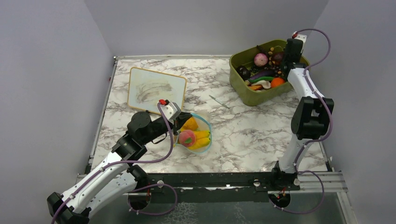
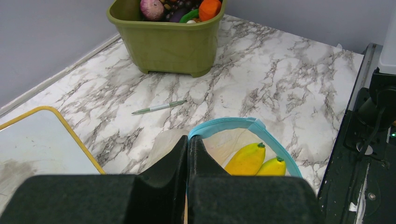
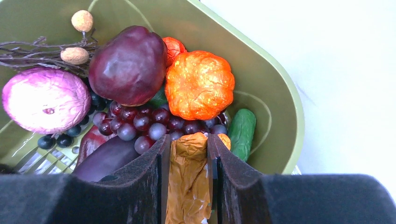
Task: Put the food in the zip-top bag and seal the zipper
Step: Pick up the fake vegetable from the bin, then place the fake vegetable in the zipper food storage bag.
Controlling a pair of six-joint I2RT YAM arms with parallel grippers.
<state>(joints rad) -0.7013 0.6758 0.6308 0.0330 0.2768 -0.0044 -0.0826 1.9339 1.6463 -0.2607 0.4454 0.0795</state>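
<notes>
My left gripper [image 2: 187, 143] has its fingers pressed together on the teal zipper [image 2: 233, 122] at the mouth of the zip-top bag [image 1: 206, 124]. The bag is a clear, crinkly pouch gaping open left of the middle of the tabletop [image 1: 252, 135], toward the near edge, with yellow bananas [image 2: 246, 159] and a pink-red piece [image 1: 187, 138] inside. My right gripper [image 3: 188, 140] pinches a crumpled orange-brown piece [image 3: 189, 186] inside the olive tub [image 3: 275, 93] at the far right corner.

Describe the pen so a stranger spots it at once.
Find the olive-green tub at the table's far right. The pen lies on bare marble just left of it. It alone is a thin pale stick, touching nothing.
</notes>
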